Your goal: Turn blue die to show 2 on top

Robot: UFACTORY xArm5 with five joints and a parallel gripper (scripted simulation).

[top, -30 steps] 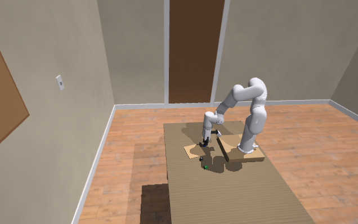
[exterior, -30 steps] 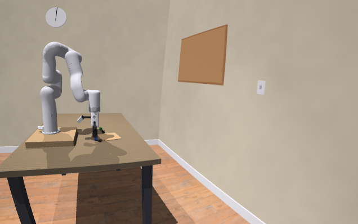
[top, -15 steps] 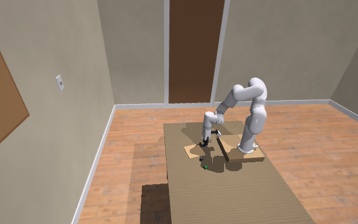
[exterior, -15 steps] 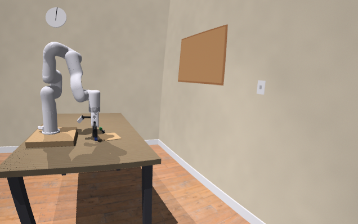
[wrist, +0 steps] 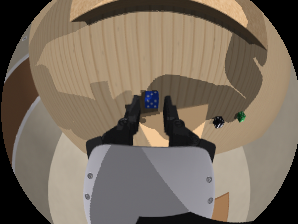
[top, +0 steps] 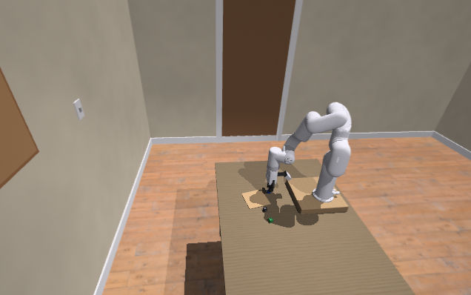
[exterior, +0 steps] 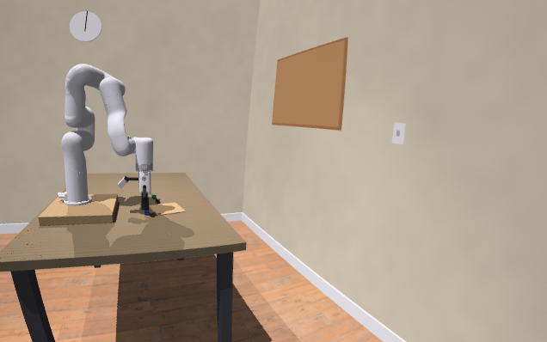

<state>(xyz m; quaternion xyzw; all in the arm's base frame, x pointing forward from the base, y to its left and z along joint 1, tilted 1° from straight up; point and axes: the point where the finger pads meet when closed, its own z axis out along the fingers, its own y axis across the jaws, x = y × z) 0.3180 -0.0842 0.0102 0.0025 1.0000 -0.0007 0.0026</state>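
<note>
The small blue die lies on the table, just off the tan mat's edge; it also shows in the exterior view. My gripper points straight down and is low over the table. Its two black fingers stand partly open on either side of the die, with a little gap showing. I cannot read the die's top face. The gripper also shows in the top view.
A black die and a green die lie on the table just off the mat, apart from each other. The arm's base stands on a raised wooden board next to the mat. The table's left edge is near.
</note>
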